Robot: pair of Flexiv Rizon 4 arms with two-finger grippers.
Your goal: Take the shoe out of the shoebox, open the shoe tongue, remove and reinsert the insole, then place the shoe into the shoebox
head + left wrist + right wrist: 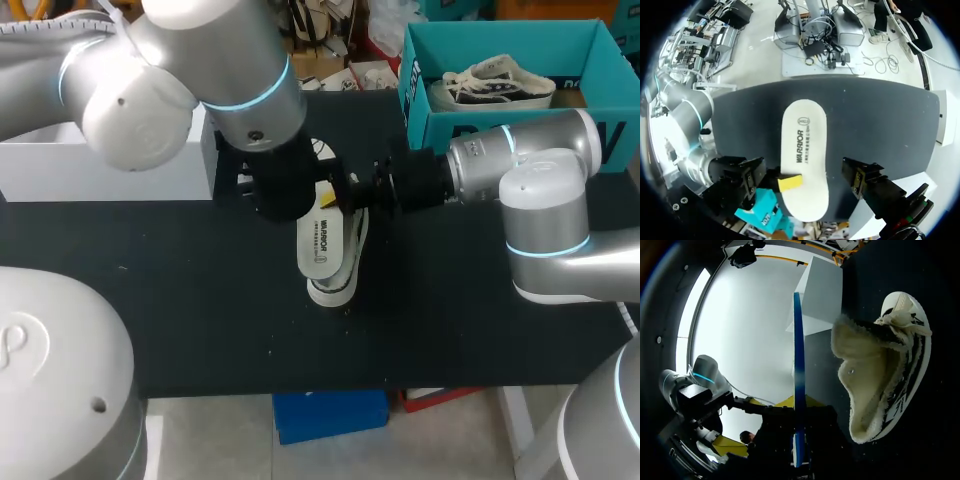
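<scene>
My right gripper is shut on one long edge of the white insole and holds it a little above the shoe. In the right wrist view the insole shows edge-on as a thin blue strip rising from between the fingers. The white, black-striped shoe lies beside it on the black table, its fleecy opening spread wide. My left gripper is open just over the insole. Its black fingers stand wide apart on either side of the held part. A yellow fingertip of the right gripper presses on the insole's side edge.
The teal shoebox stands at the back right with a second shoe in it. A white box stands at the back left. Bare black table lies in front of the shoe, down to the front edge.
</scene>
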